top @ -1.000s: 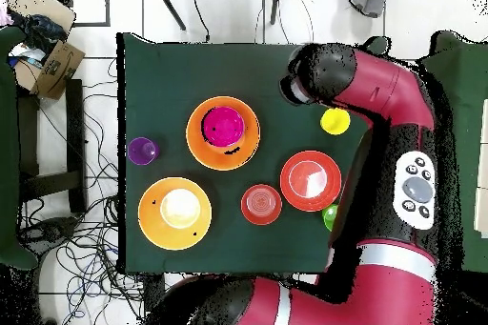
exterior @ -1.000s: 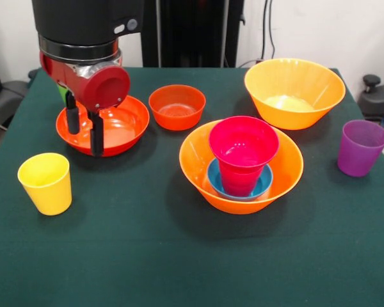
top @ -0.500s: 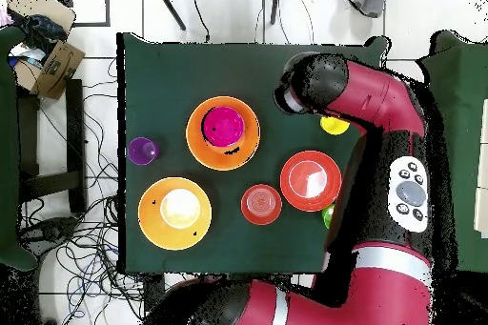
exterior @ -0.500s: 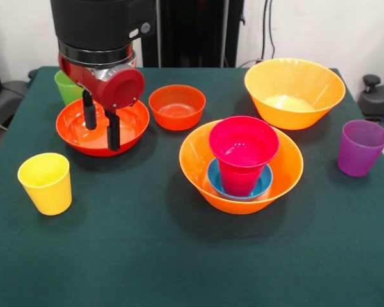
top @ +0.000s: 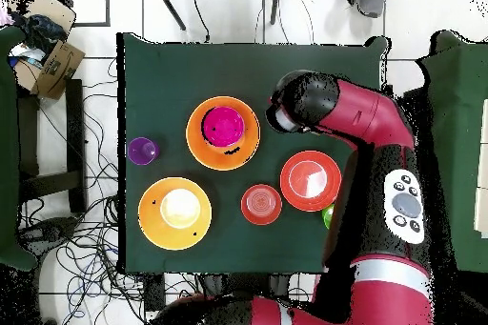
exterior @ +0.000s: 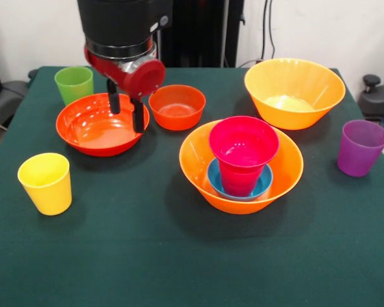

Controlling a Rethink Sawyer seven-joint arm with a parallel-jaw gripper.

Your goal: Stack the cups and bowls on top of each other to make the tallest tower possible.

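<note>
Green table (exterior: 147, 256) held the spread, gripper (exterior: 126, 110) hung open and empty over bare cloth in front of the wide red-orange bowl, tower (exterior: 241, 167) at centre was an orange bowl with blue bowl and pink cup nested, yellow cup (exterior: 45, 183) front left, purple cup (exterior: 361, 148) right.

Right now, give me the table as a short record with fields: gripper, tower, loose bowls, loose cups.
gripper: gripper open, empty, fingers hanging over bare cloth in front of the wide red-orange bowl
tower: large orange bowl holding a blue bowl, with a crimson-pink cup upright in it
loose bowls: wide red-orange bowl; small red-orange bowl; second large orange bowl
loose cups: green cup, yellow cup, purple cup, all upright and standing apart
surface: green tablecloth
</note>
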